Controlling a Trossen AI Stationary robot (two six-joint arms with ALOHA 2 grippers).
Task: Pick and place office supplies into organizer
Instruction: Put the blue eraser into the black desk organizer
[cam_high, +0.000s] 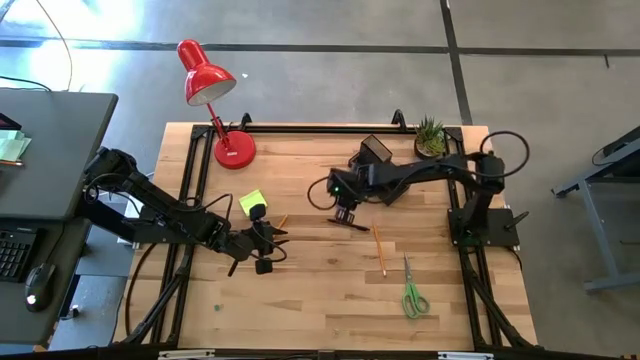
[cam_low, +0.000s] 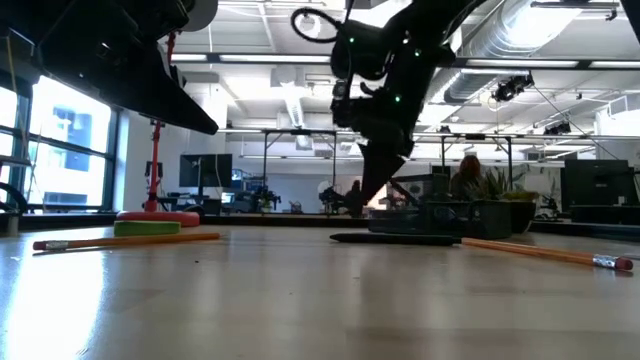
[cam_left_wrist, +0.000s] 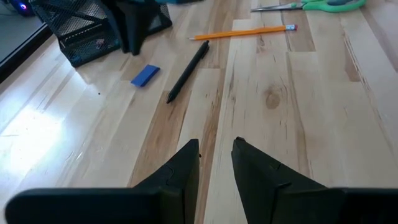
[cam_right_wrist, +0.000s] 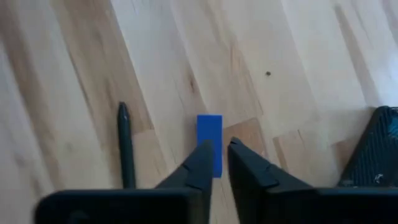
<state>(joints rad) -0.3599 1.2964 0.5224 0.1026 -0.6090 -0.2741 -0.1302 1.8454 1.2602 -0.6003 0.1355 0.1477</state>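
Right wrist view shows the right gripper (cam_right_wrist: 221, 163) poised over a small blue block (cam_right_wrist: 209, 142) beside the dark pen (cam_right_wrist: 126, 149), near the organizer (cam_right_wrist: 376, 149), fingers nearly together and empty. It should open wider and straddle the block squarely before closing. Left gripper (cam_left_wrist: 214, 163), slightly parted and empty, waits at the table's left.

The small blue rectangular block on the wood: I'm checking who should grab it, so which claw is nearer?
Right. The right claw hangs directly over the small blue rectangular block, fingertips just above it. The left claw sits farther off across the table, facing it.
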